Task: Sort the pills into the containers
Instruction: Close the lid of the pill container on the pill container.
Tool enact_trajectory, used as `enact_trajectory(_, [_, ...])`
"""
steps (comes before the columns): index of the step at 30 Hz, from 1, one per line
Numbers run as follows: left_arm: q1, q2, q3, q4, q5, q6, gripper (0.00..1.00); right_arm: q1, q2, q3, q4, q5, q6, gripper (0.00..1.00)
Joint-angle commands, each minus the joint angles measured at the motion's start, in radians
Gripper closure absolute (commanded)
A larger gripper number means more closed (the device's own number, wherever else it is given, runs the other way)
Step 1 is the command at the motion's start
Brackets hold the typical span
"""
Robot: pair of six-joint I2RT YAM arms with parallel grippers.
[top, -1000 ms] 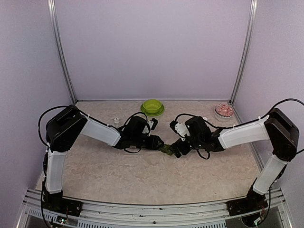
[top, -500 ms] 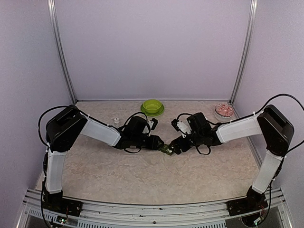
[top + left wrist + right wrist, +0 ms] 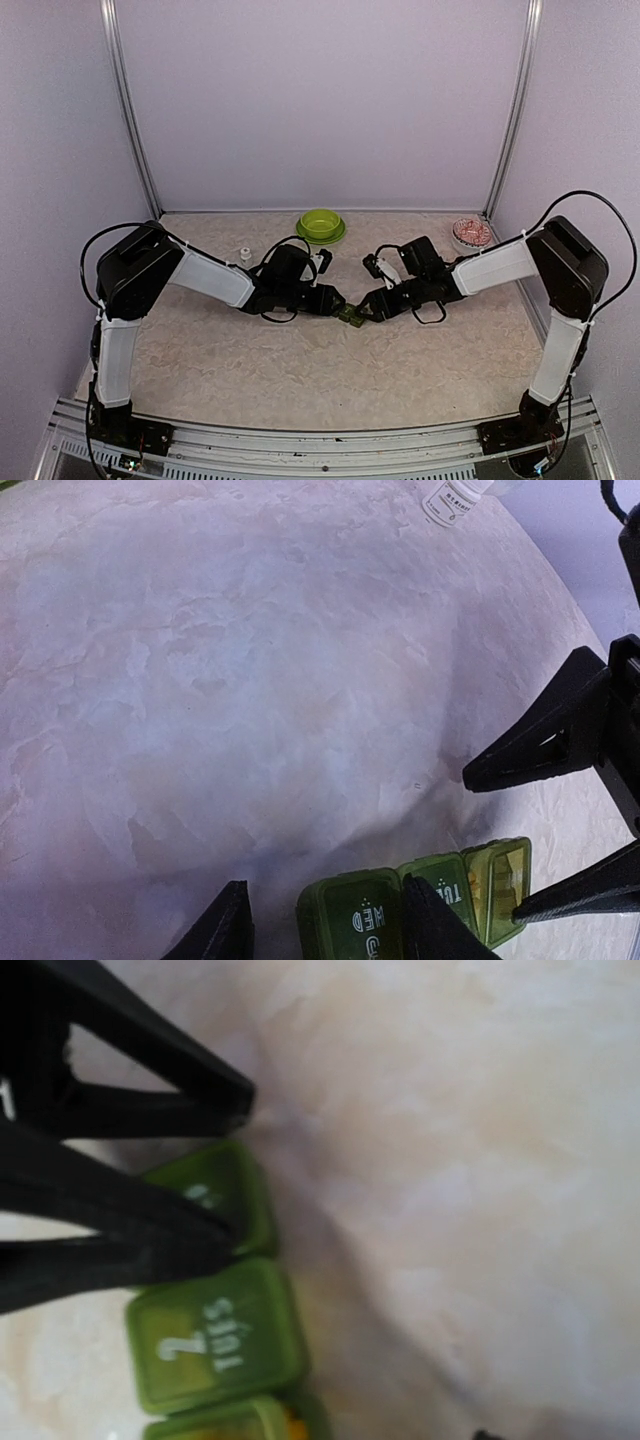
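The container, a small dark green pill box (image 3: 351, 315), lies mid-table between my two grippers. In the left wrist view the pill box (image 3: 425, 900) shows lids marked WED and TUE, plus an end compartment (image 3: 500, 875) that stands open and yellowish inside. My left gripper (image 3: 337, 300) is shut on the box's WED end, one finger (image 3: 430, 930) lying across the lids. My right gripper (image 3: 368, 311) is open at the opposite end, and its lower fingertip (image 3: 520, 913) touches the open compartment. The right wrist view is blurred and shows the TUE lid (image 3: 215, 1335). I cannot make out any pills.
A lime green bowl (image 3: 321, 224) sits at the back centre. A clear tub of pinkish bits (image 3: 471, 233) stands at the back right. A small white bottle (image 3: 245, 254) stands behind the left arm, and another white bottle (image 3: 455, 495) lies beyond the box.
The right gripper has come down at the pill box's end and its jaws have narrowed. The left gripper and the box have stayed put.
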Motion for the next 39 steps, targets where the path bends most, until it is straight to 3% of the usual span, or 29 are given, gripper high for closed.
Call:
enact_trajectory(1, [-0.005, 0.030, -0.027, -0.122, -0.042, 0.028, 0.51, -0.024, 0.037, 0.033, 0.002, -0.088, 0.041, 0.40])
enact_trajectory(25, [-0.005, 0.028, -0.028, -0.125, -0.050, 0.031, 0.52, -0.080, 0.125, -0.011, 0.110, -0.256, 0.170, 0.72])
enact_trajectory(39, [-0.005, 0.019, -0.031, -0.124, -0.053, 0.033, 0.52, -0.084, 0.175, -0.038, 0.183, -0.319, 0.267, 0.78])
